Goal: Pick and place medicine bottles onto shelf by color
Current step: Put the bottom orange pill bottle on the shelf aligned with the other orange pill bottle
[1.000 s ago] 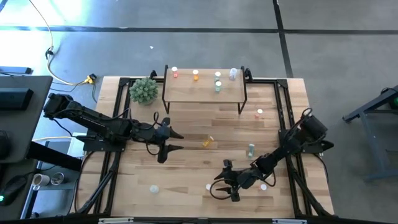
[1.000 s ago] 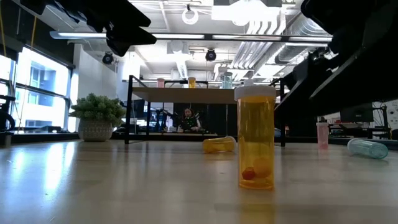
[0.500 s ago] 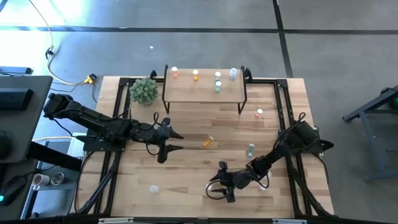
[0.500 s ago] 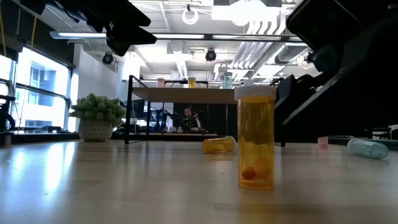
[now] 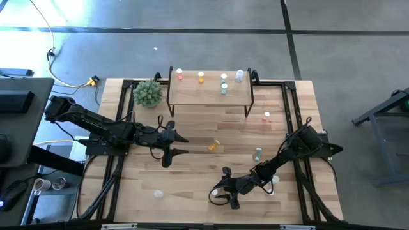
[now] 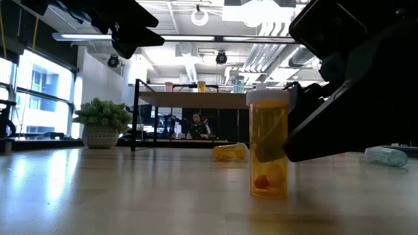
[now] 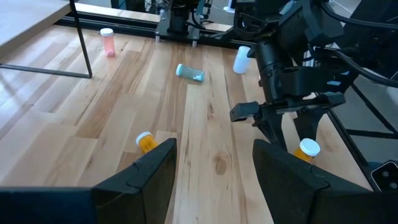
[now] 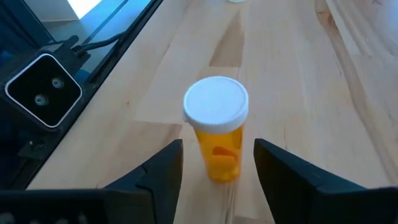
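- Near the front edge of the table, a bit right of the middle, that orange bottle (image 8: 217,146) is standing upright with its white cap (image 8: 216,103) on. Looks nearly empty, a pill or two at the bottom, so I'd guess super light, hard plastic, kinda slick and tippy.
- Yeah, I'd squeeze the body just under the cap, gently. Bump it sideways and it probably rolls.
- The right gripper (image 5: 220,190) is down around it, one finger on each side, open with a sliver of gap both sides. Not holding anything as far as I can see.
- Left one?
- The left gripper (image 5: 185,145) hangs over the left-middle of the table, fingers apart, empty.
- What's in the way?
- A small camera box (image 8: 43,90) sits at the front edge close by. Toward the shelf (image 5: 211,96) at the back edge there's a tipped orange bottle (image 5: 213,146) mid-table and a teal bottle (image 5: 257,153) lying nearer the right edge, plus a pink bottle (image 5: 266,116) just off the shelf's right leg. The plant (image 5: 147,93) is at the back left, well clear.
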